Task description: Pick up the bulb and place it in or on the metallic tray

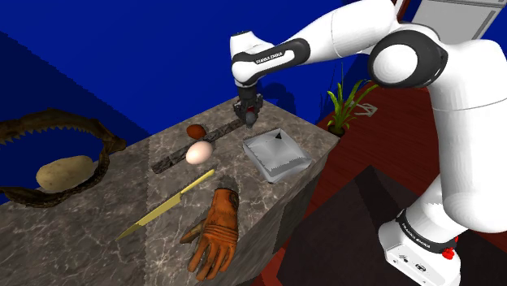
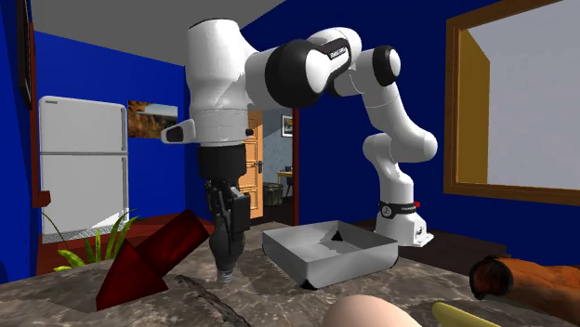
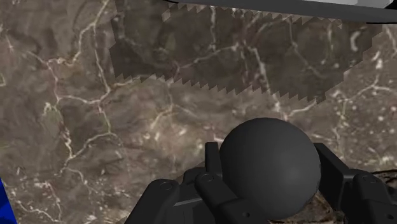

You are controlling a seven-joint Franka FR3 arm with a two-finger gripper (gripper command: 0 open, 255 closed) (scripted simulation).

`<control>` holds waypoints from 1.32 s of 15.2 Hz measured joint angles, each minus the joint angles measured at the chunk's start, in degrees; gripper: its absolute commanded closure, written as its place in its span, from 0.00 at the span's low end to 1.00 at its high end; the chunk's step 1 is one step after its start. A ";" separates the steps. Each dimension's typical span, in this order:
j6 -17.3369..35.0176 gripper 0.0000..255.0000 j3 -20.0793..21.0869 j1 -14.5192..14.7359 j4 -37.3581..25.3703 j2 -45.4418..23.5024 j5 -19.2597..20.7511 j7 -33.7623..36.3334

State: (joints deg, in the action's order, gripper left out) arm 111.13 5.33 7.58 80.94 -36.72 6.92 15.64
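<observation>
- The gripper (image 1: 247, 119) is closed partway, both fingers clasping the bulb (image 3: 270, 167), a smooth, dark, round globe with a ribbed screw base pointing down.
- The bulb hangs low over the veined marble counter (image 1: 89, 240), near the grey, shallow-walled square tray (image 1: 284, 164).

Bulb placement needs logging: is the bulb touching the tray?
Apart. The wrist view shows a broad stretch of marbled counter between the dark bulb and the tray rim.
</observation>
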 measured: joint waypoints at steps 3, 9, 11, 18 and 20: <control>-1.75 1.00 0.04 0.05 -1.43 0.33 -0.08 -0.10; -5.19 1.00 0.15 0.01 -3.10 2.13 -0.31 -0.43; -6.67 1.00 0.16 -0.02 -4.25 2.46 -0.38 -0.62; -11.19 1.00 0.23 0.05 -7.67 3.58 -0.56 -0.97; -12.71 1.00 0.26 0.14 -9.07 3.70 -0.59 -1.02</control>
State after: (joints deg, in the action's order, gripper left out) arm 98.41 5.59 7.72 71.87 -33.02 6.33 14.62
